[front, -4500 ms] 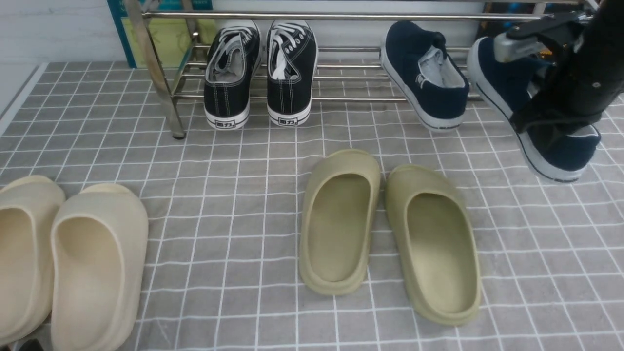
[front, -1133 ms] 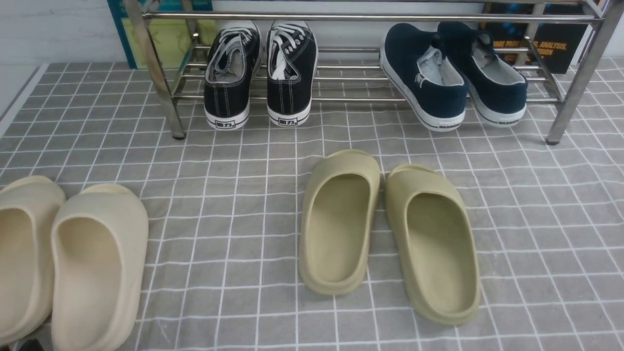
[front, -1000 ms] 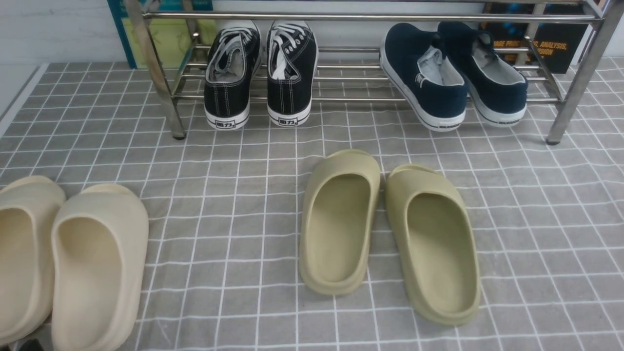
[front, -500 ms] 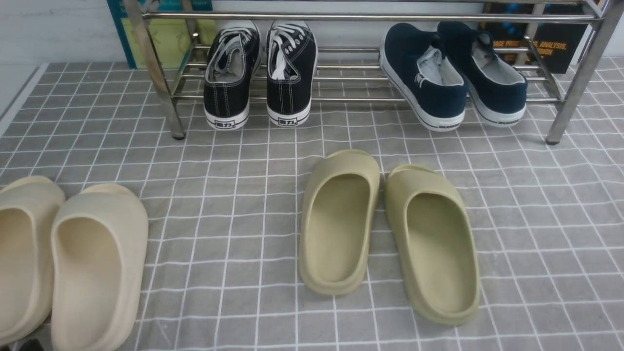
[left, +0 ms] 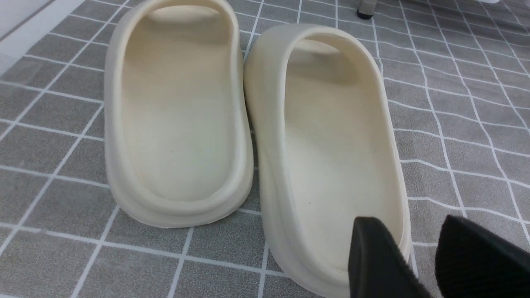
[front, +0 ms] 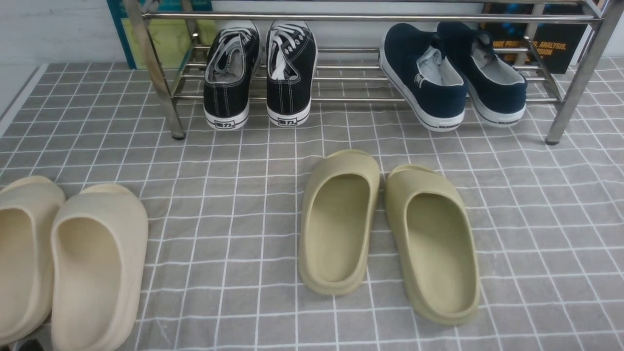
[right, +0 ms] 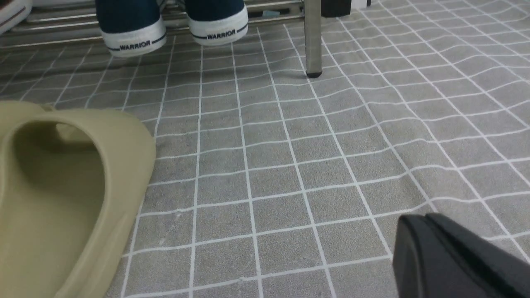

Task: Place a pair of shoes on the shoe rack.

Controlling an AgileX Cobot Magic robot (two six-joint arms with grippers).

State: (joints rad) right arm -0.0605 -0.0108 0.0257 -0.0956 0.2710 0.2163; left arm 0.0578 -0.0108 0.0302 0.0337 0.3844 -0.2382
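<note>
Beyond right gripper (right: 418, 248), racked shoes (right: 174, 25)

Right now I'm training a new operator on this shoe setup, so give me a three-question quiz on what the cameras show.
1. True or false: both dark navy canvas slip-on shoes rest on the shiny silver metal-tube shoe rack.
2. Which pair sits left of them on the rack? A) olive foam slippers B) black lace-up sneakers with white laces C) cream foam slippers
3. What word is printed on the navy shoes' white heels in the right wrist view?

Key: 1 true. 2 B. 3 WARRIOR.
</note>
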